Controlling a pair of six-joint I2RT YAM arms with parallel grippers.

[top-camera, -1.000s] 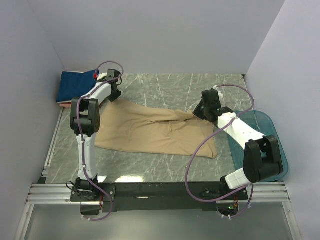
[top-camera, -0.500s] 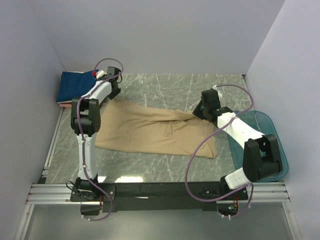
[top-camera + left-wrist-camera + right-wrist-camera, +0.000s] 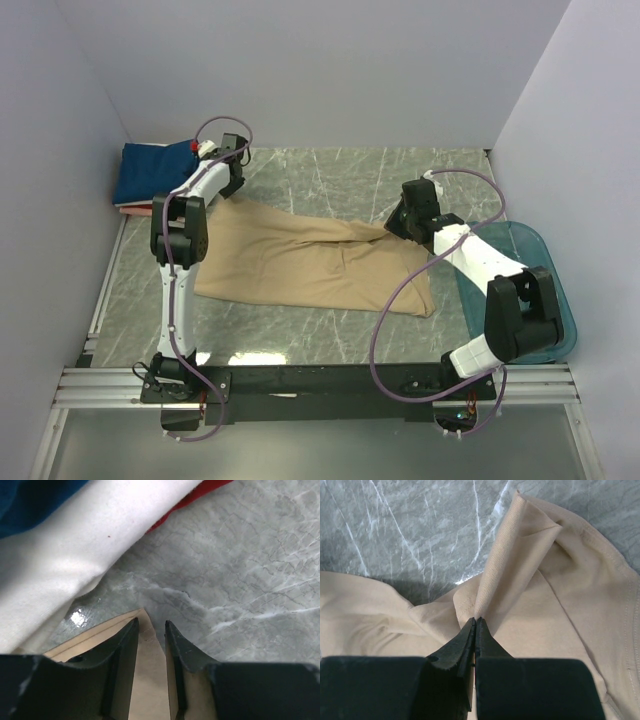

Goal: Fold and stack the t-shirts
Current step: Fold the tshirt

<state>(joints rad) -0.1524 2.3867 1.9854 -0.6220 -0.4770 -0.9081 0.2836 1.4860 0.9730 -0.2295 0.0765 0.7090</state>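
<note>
The tan t-shirt (image 3: 310, 260) lies spread and creased on the marble table. My right gripper (image 3: 398, 226) is at its far right edge, shut on a raised fold of the tan cloth (image 3: 520, 555), its tips (image 3: 475, 620) pressed together. My left gripper (image 3: 232, 180) is at the shirt's far left corner. Its jaws (image 3: 151, 622) stand a little apart over the tan corner (image 3: 148, 670), which lies flat between them. Folded shirts are stacked at the far left: navy (image 3: 150, 170) on top, white (image 3: 65, 555) and red (image 3: 200, 495) below.
A teal translucent tub (image 3: 530, 245) sits at the right edge, partly under the right arm. Grey walls close in the back and both sides. The black rail with the arm bases (image 3: 320, 380) runs along the near edge.
My left gripper has shifted slightly right and towards the back wall, at the shirt's far left corner. The right gripper and the shirt have hardly moved.
</note>
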